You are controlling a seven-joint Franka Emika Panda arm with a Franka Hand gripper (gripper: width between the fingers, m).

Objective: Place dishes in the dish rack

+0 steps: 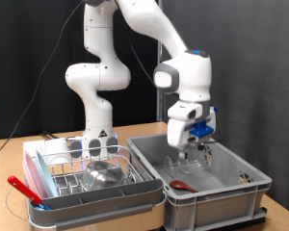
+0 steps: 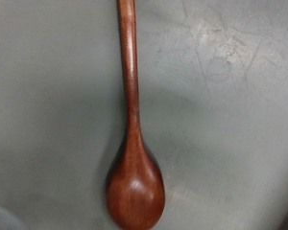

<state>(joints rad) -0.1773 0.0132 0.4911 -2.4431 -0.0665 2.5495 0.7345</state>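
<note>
Steel gleams in the rack (image 1: 82, 173) at the exterior view's left: one bowl (image 1: 105, 174) already sits on the wires. The gripper (image 1: 195, 144) hangs low in the grey crate (image 1: 243, 196), at about three o'clock from the rack; whether its fingers are wide or closed I cannot tell. One wooden spoon (image 2: 134, 134) lies under it. A centred, square descent would serve best.
</note>
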